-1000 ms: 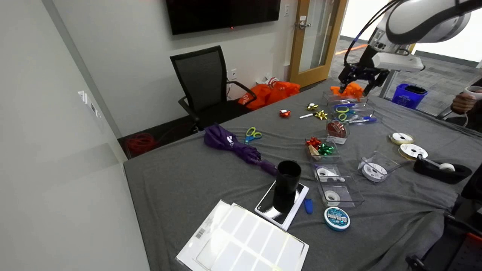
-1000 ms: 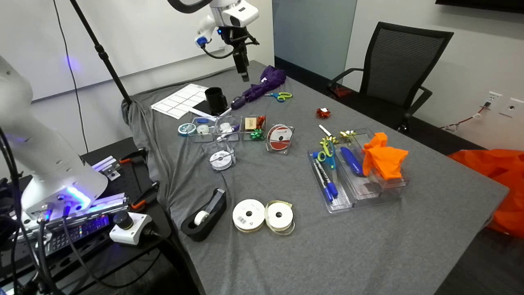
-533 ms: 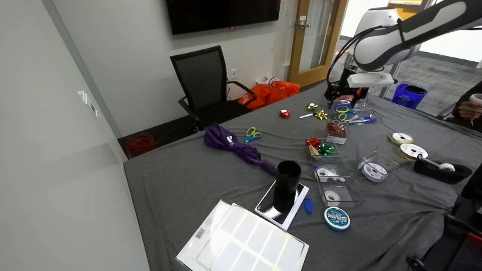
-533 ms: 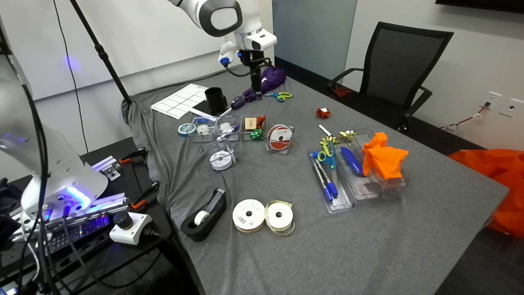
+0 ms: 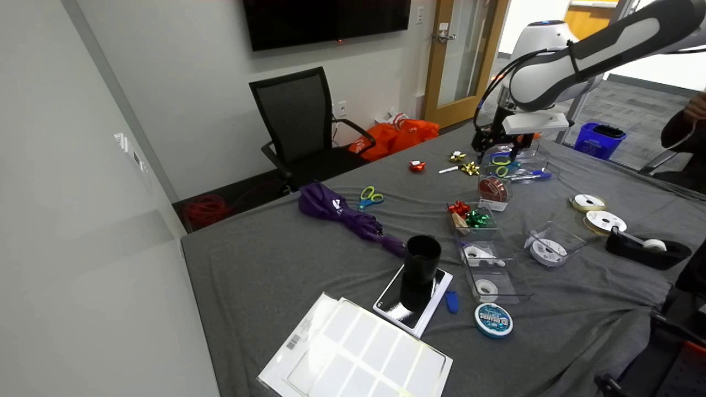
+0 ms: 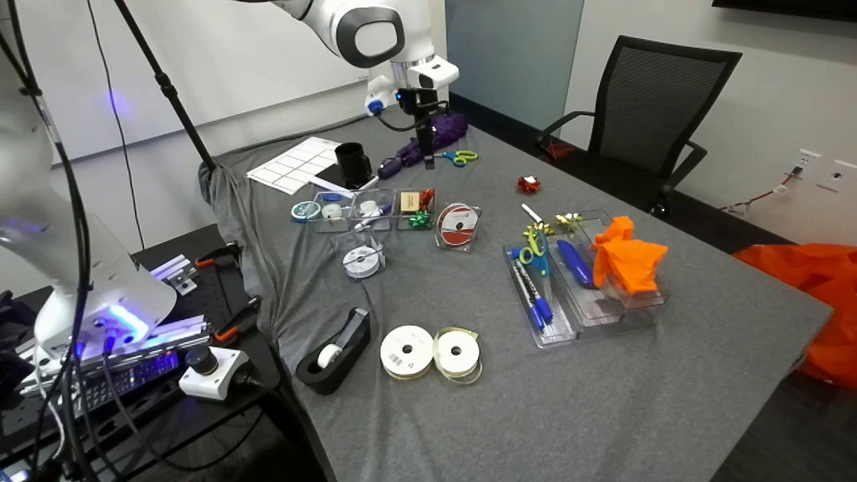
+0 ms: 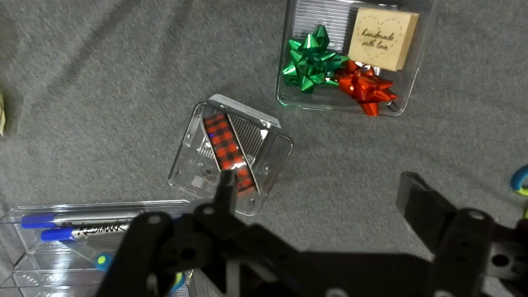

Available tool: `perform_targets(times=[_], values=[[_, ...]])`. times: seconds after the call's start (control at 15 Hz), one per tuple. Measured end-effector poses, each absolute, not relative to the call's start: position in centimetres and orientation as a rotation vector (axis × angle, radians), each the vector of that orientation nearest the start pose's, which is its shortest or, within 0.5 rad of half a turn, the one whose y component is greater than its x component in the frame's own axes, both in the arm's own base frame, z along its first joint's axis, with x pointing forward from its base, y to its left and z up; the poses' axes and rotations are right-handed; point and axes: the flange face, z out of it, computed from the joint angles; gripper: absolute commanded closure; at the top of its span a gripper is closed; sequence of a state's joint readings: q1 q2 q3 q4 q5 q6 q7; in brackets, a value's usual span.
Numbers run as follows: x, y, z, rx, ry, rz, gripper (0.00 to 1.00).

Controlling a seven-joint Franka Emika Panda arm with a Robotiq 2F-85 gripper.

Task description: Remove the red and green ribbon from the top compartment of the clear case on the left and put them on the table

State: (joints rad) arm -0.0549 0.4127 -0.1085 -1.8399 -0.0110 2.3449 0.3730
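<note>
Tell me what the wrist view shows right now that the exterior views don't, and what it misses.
Only the wrist view shows readable "handmade with love" lettering on the tan block and the check pattern of the boxed ribbon. Only the exterior views show the mug, umbrella, tape dispenser and chair. All show the green bow and red bow in one compartment of the clear case, plus the gripper.

The arm [image 6: 418,30] is smooth, rounded and white; a dark grey ring [image 6: 346,41] surrounds a white oval panel [image 6: 377,41]. A black oval inset [image 6: 426,81] marks the white wrist housing [image 6: 442,70]. Black cables [image 6: 84,248] are routed past the white base [image 6: 147,288], fitted with a glowing blue-white strip [image 6: 128,321]. In the wrist view, the end effector [image 7: 318,181] is black, with angular linkages [image 7: 268,247], round grey screw heads [image 7: 476,214] and blocky fingertips [image 7: 416,200].
</note>
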Motion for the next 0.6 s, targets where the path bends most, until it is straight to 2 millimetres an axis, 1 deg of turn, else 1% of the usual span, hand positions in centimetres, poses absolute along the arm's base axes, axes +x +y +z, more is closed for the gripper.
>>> perform_targets(times=[0.13,0.2,0.4,0.6], values=[[64.2,-10.1,31.2,-3.065,0.822,-0.15,0.0],[64.2,-10.0,30.8,-3.057,0.829,-0.136,0.0],[64.1,-9.4,28.0,-3.02,0.81,-0.021,0.0],[64.4,-8.8,25.3,-2.982,0.761,0.044,0.0]])
